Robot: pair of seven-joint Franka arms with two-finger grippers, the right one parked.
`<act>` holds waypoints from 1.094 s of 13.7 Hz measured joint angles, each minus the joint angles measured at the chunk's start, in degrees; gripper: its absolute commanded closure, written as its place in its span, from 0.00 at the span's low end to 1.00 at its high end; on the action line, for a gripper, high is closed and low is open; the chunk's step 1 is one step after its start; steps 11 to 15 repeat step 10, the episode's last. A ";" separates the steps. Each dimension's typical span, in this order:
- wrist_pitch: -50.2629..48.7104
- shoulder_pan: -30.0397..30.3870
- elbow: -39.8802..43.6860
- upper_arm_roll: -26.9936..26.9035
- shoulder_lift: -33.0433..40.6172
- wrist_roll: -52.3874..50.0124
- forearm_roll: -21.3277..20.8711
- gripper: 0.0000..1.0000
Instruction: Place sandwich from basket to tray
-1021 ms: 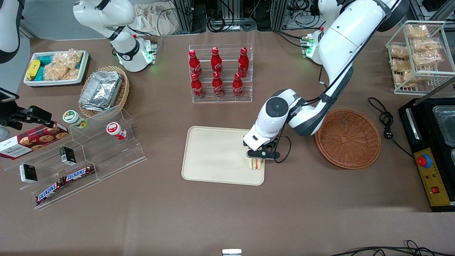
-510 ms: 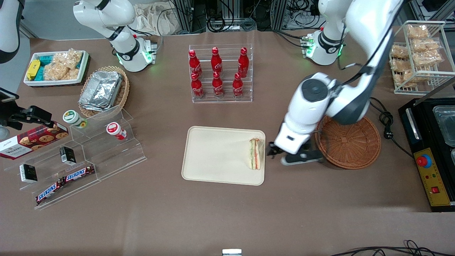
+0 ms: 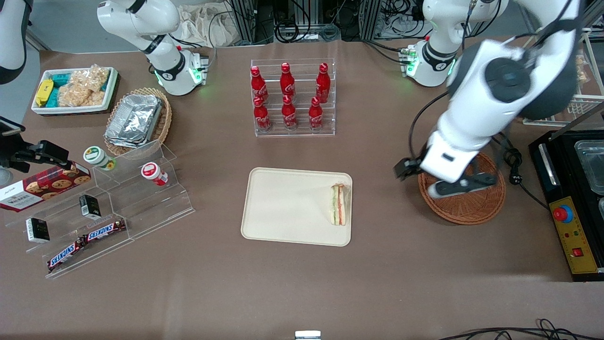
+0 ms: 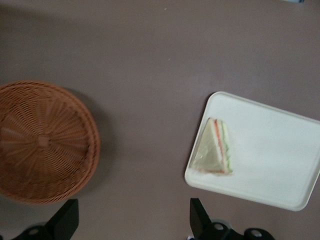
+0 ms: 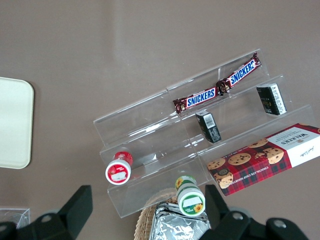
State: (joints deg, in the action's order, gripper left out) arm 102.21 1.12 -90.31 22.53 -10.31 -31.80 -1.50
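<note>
The sandwich (image 3: 340,204) (image 4: 214,155), a pale wedge with orange and green layers, lies flat in the cream tray (image 3: 288,208) (image 4: 280,145), against the rim at the tray's end nearest the basket. The reddish-brown wicker basket (image 3: 472,210) (image 4: 42,142) stands beside the tray, toward the working arm's end of the table, and holds nothing. My gripper (image 3: 436,178) (image 4: 132,222) hangs open and empty, high above the basket's edge nearest the tray. Both black fingertips (image 4: 66,220) show wide apart over bare table.
A rack of red cola bottles (image 3: 292,97) stands farther from the front camera than the tray. A black machine (image 3: 573,198) and a cable (image 3: 512,160) lie beside the basket. A clear stepped shelf of snacks (image 3: 99,208) sits toward the parked arm's end.
A second ago the gripper stood over the sandwich on the tray. It has let go, risen and swung away toward the basket; the sandwich now lies free on the tray.
</note>
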 measured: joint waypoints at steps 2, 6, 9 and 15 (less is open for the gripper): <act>-7.20 0.01 1.76 -4.67 2.60 6.66 1.84 0.00; -15.20 0.00 1.83 -11.19 8.38 13.81 2.56 0.00; -16.19 -0.84 1.01 -13.38 10.92 14.30 2.69 0.00; -16.19 -1.29 1.00 -13.77 10.96 14.30 2.71 0.00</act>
